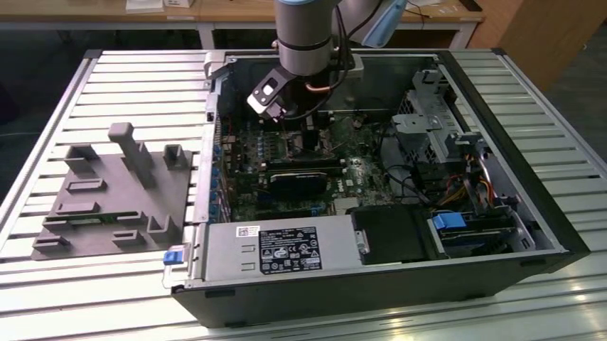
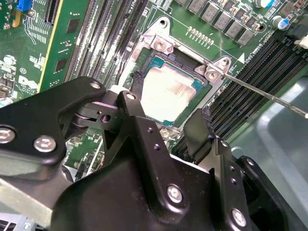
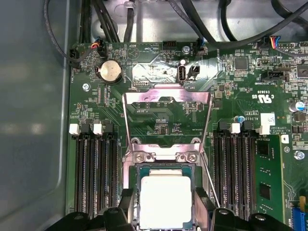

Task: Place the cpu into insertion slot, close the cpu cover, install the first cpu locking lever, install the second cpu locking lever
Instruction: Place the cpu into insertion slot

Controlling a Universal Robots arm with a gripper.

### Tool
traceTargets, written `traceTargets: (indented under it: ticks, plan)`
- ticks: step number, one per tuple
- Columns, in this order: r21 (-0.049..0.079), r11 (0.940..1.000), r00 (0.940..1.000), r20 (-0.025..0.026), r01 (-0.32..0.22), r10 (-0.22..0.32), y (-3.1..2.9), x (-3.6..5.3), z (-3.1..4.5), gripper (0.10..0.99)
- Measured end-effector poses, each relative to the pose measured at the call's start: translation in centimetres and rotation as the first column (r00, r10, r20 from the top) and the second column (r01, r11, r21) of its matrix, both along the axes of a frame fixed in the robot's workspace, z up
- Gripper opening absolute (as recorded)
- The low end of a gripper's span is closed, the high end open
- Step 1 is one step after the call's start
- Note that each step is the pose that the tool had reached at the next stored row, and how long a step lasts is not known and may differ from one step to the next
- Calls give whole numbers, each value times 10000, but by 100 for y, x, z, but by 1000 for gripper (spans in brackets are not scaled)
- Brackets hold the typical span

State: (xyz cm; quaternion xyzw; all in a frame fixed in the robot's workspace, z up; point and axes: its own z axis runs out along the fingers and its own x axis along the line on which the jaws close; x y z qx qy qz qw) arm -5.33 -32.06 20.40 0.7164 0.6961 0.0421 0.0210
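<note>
The cpu (image 3: 166, 199) (image 2: 168, 91), a flat silver-grey square, lies level in the insertion slot (image 2: 159, 62) on the green board. My gripper (image 3: 164, 206) (image 2: 167, 113) hangs low over it with one black finger (image 2: 137, 98) on each side of the chip. The fingers stand apart with a thin gap to the chip's edges, so the gripper is open. The cpu cover (image 3: 166, 94), a metal frame with a window, is swung back from the socket on its hinge. A thin wire locking lever (image 2: 269, 96) sticks out beside the socket. In the exterior view the gripper (image 1: 296, 126) reaches down into the computer case (image 1: 559, 234).
Long black memory slots (image 3: 94, 173) (image 3: 236, 168) flank the socket. A coin cell (image 3: 109, 71) and black cables (image 3: 202, 24) lie beyond the cover. A black card (image 1: 303, 181) and the power supply (image 1: 284, 249) sit nearer the case front. A grey fixture (image 1: 114, 192) lies at the exterior view's left.
</note>
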Motion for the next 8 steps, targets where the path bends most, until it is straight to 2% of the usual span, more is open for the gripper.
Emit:
traceTargets:
  ticks: [3,5,6,8]
  plan:
    - [0,10000,10000,0,0,0,0,0,1,596]
    - [-1,10000,10000,-1,-1,1,0,0,1,471]
    - [0,10000,10000,0,0,0,0,0,1,471]
    - [0,10000,10000,0,0,0,0,0,2,353]
